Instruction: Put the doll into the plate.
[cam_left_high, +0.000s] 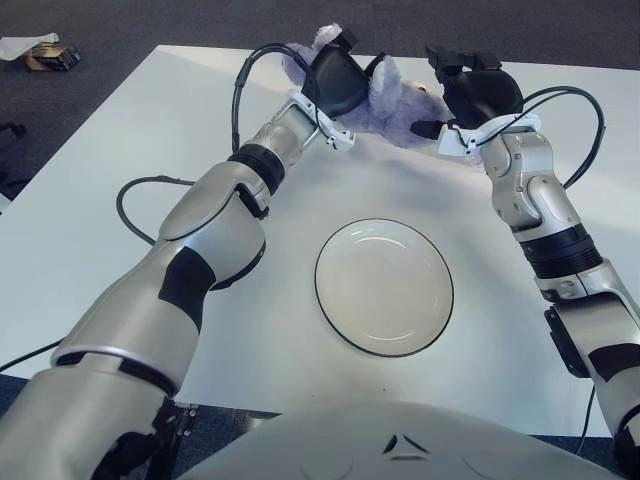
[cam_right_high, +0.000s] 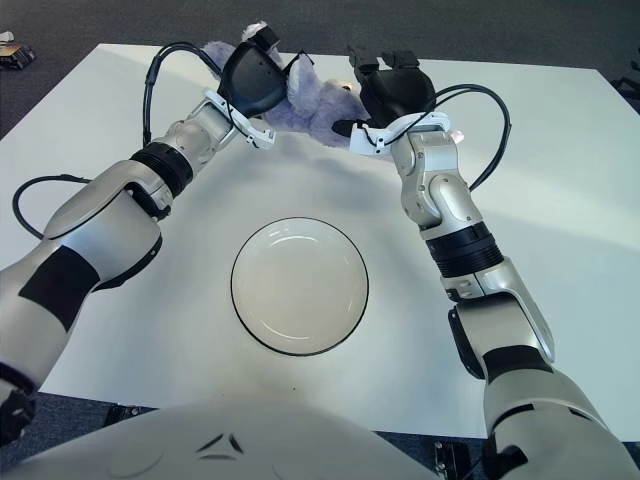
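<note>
A purple plush doll (cam_left_high: 398, 100) is held between my two hands above the far middle of the white table. My left hand (cam_left_high: 335, 78) has its dark fingers clamped over the doll's left half, and one ear sticks out behind the hand. My right hand (cam_left_high: 462, 98) presses on the doll's right end, with the thumb across its near side. The white plate (cam_left_high: 384, 290) with a dark rim lies bare in the middle of the table. It is nearer to me than the doll and both hands.
A black cable (cam_left_high: 135, 195) loops on the table beside my left arm. More cables arc over both wrists. On the dark floor past the table's far left corner (cam_left_high: 160, 48) sit a small box (cam_left_high: 48, 58) and some white paper.
</note>
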